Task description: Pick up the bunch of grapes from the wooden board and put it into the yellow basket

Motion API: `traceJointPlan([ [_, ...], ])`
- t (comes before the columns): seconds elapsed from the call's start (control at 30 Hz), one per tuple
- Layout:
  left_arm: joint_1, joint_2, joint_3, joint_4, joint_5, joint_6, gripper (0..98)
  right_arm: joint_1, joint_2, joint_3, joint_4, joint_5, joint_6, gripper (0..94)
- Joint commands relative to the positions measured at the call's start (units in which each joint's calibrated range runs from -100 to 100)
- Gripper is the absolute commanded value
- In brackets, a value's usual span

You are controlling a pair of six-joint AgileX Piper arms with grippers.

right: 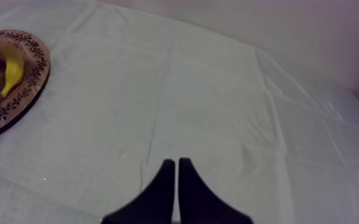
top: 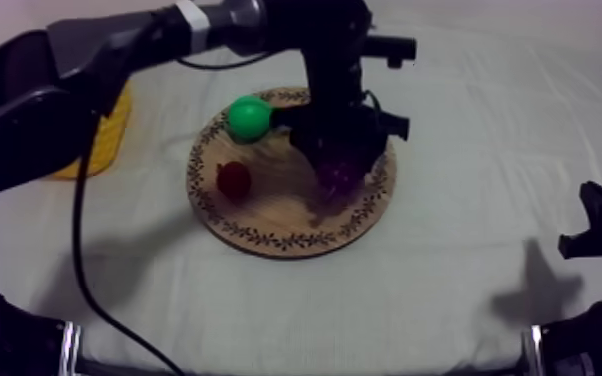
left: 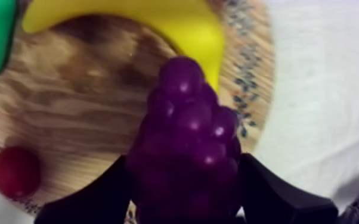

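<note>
Left pincer (left: 183, 161) grips the bunch of grapes (left: 185, 113) over the wooden board (left: 68, 101), a banana (left: 182, 24) just behind. From above, the yellow basket (top: 115, 135) sits left of the board. Right pincer (right: 176, 164), fingers pressed together, empty, above the surface (right: 217, 89).

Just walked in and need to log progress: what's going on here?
The left gripper is closed round the purple bunch of grapes over the round wooden board, near a yellow banana, green pear and small red fruit. The yellow basket sits left of the board. The right gripper rests shut over the grey-white cloth.
</note>
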Motion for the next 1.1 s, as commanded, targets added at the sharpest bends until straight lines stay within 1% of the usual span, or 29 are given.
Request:
traceJointPlan([
  [0.0, 0.03, -3.22, 0.32, -0.1, 0.19, -0.17, 54.7, -0.02, 0.0, -0.04, 0.03, 0.02, 0.0, 0.3],
  [0.47, -1.34, -17.11, 4.59, -0.68, 1.66, -1.11, 55.4, -0.02, 0.0, -0.04, 0.03, 0.02, 0.0, 0.3],
  [0.63, -2.93, -20.1, 7.59, -1.61, 1.7, -2.1, 56.0, -0.02, 0.0, -0.04, 0.03, 0.02, 0.0, 0.3],
  [0.8, -6.27, -23.64, 11.38, -2.74, 1.71, -3.32, 56.3, -0.02, 0.0, -0.04, 0.03, 0.02, 0.0, 0.3],
  [1.07, -14.66, -29.13, 18.57, -4.47, 1.71, -6.07, 56.5, -0.02, 0.0, -0.04, 0.03, 0.02, 0.0, 0.3],
])
